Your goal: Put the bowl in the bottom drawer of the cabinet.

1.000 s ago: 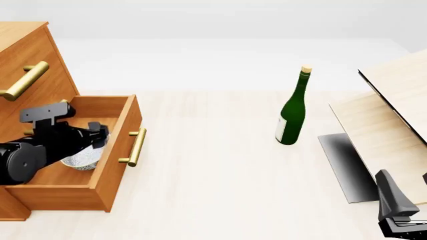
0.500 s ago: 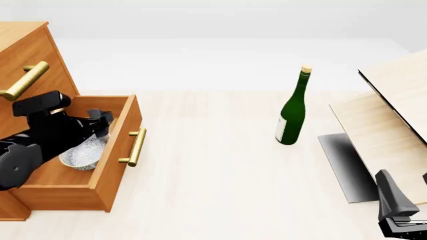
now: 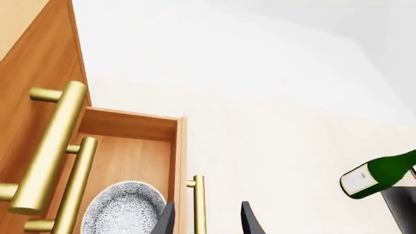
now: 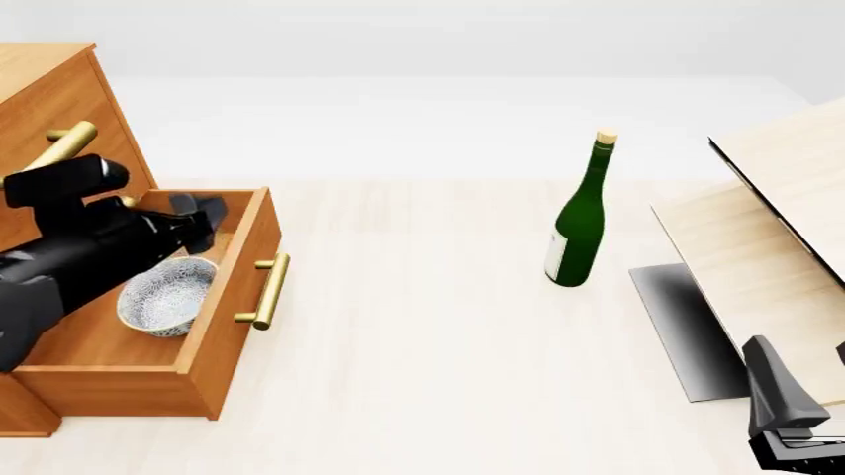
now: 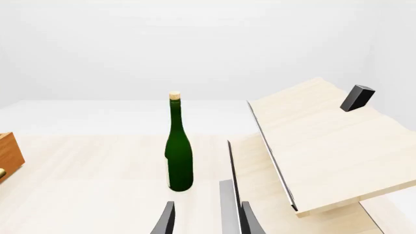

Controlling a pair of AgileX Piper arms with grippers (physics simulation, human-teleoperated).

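I'm seeing the bowl [image 4: 166, 295] sitting in the pulled-out bottom drawer [image 4: 228, 327] — left gripper [image 4: 198, 220] hanging spread and empty above it — so I'm judging only the closing remains.

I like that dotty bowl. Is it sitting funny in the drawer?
Yes. The bowl sits tilted in the bottom drawer, leaning against its front wall. The left end effector, above it, is open and empty.
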